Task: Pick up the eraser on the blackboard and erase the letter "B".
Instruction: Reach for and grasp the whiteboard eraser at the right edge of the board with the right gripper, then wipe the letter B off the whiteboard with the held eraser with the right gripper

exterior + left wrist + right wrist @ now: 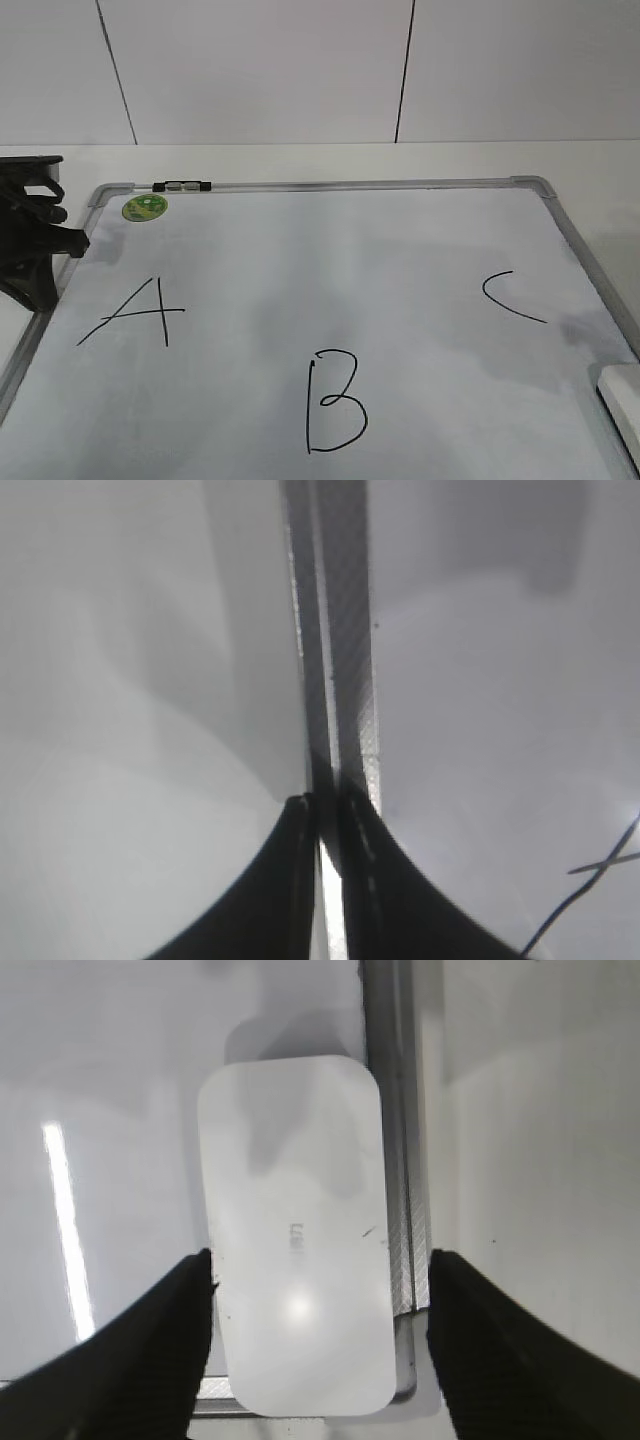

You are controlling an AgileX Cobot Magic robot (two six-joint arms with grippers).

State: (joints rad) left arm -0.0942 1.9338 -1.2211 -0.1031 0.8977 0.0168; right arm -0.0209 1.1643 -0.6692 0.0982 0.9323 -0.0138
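Observation:
The blackboard (330, 260) is a white board with a grey frame, lying flat. The black letter "B" (333, 402) is at its near middle, untouched. The white eraser (295, 1260) lies on the board's corner beside the frame (395, 1110); only its edge shows at the lower right of the exterior view (622, 400). My right gripper (320, 1290) is open, its fingers either side of the eraser, the left finger at the eraser's edge. My left gripper (328, 810) is shut and empty over the board's left frame (340, 630), seen at the left of the exterior view (30, 260).
A black "A" (135, 312) is on the left and a "C" (510, 297) on the right. A round green sticker (145, 207) and a marker (181, 186) sit at the far left corner. Part of the "A" shows in the left wrist view (600, 865).

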